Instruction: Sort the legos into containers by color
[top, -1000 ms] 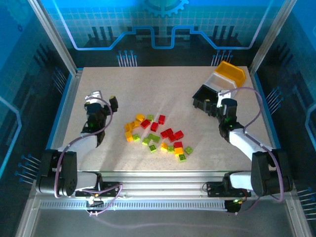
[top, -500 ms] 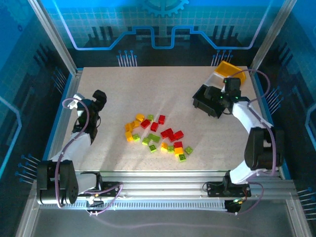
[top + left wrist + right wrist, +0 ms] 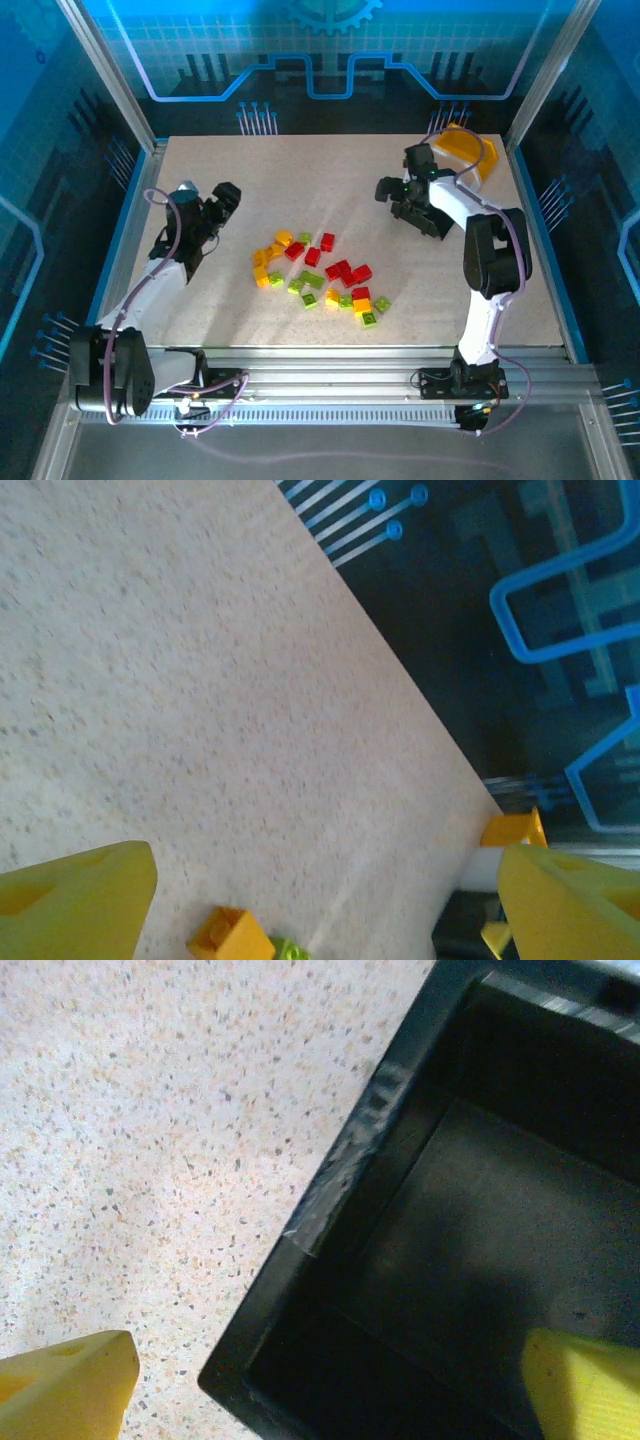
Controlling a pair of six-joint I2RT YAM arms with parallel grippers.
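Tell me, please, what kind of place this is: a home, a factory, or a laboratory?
Probably a robotics laboratory test cell: a speckled beige table fenced by silver metal frame posts, blue circuit-pattern wall panels, and two black-and-white robot arms bolted at its near edge.

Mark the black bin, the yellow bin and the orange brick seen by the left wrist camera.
black bin [image 3: 430, 1260], right wrist view, bare inner floor.
yellow bin [image 3: 462, 145], top external view, visible yellow wall.
orange brick [image 3: 232, 940], left wrist view, top face.
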